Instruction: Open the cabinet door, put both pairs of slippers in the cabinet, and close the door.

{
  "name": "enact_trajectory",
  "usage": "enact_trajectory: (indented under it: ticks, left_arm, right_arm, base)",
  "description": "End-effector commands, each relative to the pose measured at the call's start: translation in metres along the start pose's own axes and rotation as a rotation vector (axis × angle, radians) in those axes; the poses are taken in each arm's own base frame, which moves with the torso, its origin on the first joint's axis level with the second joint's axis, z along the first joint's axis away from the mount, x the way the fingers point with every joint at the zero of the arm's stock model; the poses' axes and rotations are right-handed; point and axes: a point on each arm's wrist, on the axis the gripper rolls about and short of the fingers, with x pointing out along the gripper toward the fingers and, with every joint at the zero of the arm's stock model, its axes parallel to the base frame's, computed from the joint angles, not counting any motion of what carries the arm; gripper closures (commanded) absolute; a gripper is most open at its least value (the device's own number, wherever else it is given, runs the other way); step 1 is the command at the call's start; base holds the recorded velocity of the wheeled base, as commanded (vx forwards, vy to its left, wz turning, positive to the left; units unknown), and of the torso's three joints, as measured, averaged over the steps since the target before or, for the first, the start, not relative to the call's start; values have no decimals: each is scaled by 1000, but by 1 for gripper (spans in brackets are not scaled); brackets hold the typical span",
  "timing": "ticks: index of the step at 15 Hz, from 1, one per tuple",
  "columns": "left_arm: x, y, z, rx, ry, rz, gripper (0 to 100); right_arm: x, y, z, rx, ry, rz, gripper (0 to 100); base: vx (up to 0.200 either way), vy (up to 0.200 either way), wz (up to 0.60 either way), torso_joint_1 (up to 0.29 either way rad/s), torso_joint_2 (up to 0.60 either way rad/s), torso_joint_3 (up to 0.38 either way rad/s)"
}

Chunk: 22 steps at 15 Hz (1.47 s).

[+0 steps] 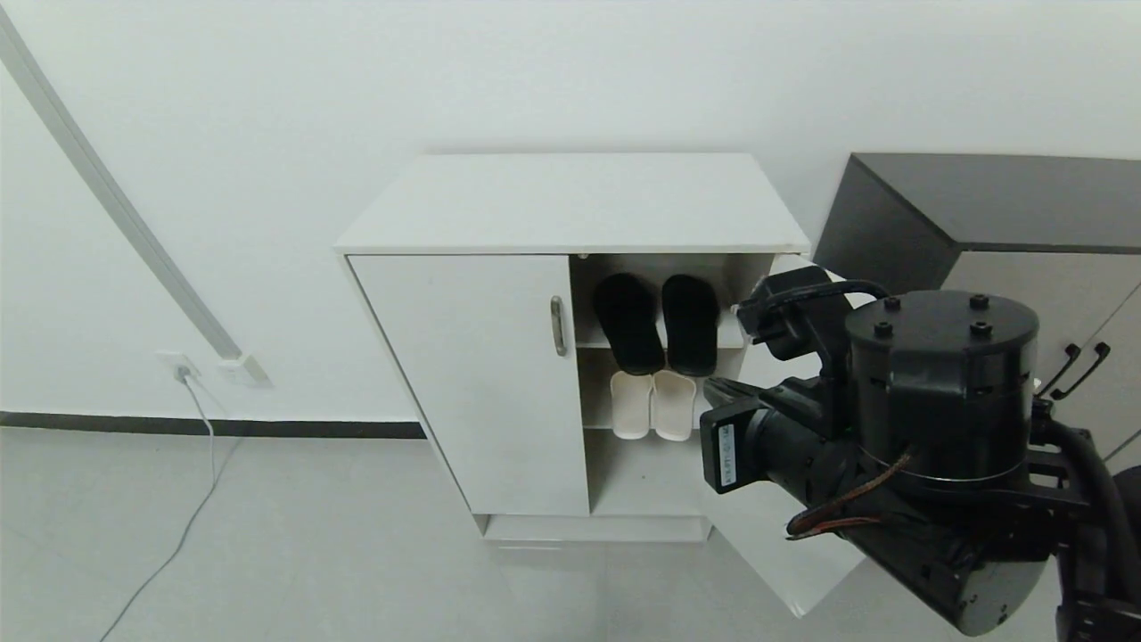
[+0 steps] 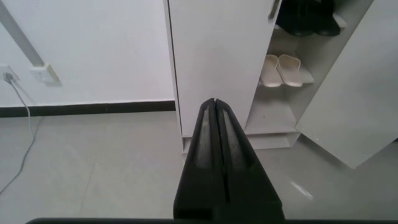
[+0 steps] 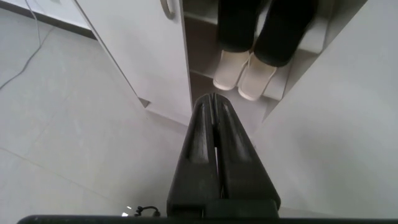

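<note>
You've got the white cabinet (image 1: 570, 201) against the wall, straight ahead. Its left door (image 1: 481, 383) is shut flat, and its right door (image 1: 789, 557) is swung wide out toward you, so the shelves on that side are in plain sight. A dark cabinet (image 1: 980, 201) stands just to the right of it.

Both pairs are inside. The black slippers (image 1: 655, 321) sit side by side on the upper shelf, their ends hanging over the shelf edge. The white slippers (image 1: 652, 406) sit on the shelf below, side by side and touching each other.

Your right gripper (image 3: 214, 98) hangs in front of the open side, above the floor, with the white pair just beyond its tip. Its jaws are pressed tight together, gripping nothing and touching nothing. Your left gripper (image 2: 214, 101) is off in front of the shut door, low over the floor. Its jaws are clenched too, and it is empty.

The metal handle (image 1: 557, 325) sits on the shut door's inner edge.
</note>
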Motion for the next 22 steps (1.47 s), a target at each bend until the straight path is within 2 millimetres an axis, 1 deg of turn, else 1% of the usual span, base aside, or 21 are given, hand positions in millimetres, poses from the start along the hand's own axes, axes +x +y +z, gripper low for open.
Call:
enact_trajectory:
  ticks: [1,7,12,22]
  left_arm:
    - [0,0,0,0,1,0,100]
    - [0,0,0,-2,1,-1,100]
    - [0,0,0,-2,1,-1,100]
    - [0,0,0,-2,1,-1,100]
  right_arm:
    - [1,0,-1,0,3,-1,100]
    - [0,0,-2,-2,5,-3,100]
    - [6,-5,-5,-3,17,-25,100]
    - [8,-5,-7,-7,23,-21,100]
  base:
    - [0,0,0,227,-535,-315]
    - [0,0,0,256,-579,-327]
    - [0,0,0,212,-474,-265]
    - [0,0,0,6,-11,-7]
